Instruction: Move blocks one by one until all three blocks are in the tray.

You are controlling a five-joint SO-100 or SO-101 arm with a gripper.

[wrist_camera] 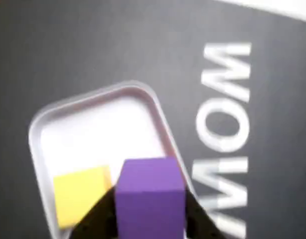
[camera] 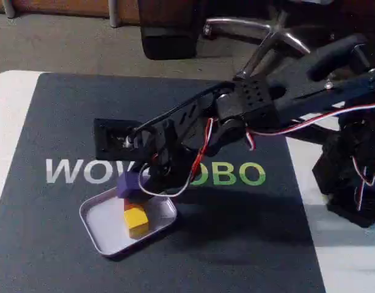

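**Purple cube in my grip, above the tray's edge**

In the fixed view, my gripper (camera: 140, 183) reaches down from the right over the dark mat (camera: 65, 122), which carries pale and green lettering. My jaws are closed on the purple block (camera: 129, 185), which sits at the far rim of the tray (camera: 93, 223); I cannot tell from here whether it touches that rim. Inside the tray lies the yellow block (camera: 137, 220), and a sliver of the orange block (camera: 129, 206) shows just behind it, under the purple one. A chair base (camera: 261, 33) stands on the floor beyond the table.

In the wrist view, the purple block (wrist_camera: 150, 196) is pinched between my two dark fingers (wrist_camera: 95, 219), one on each side. Below it lies the tray (wrist_camera: 88, 102), its pale floor bare toward the top, with the yellow block (wrist_camera: 78, 196) just left of the purple one.
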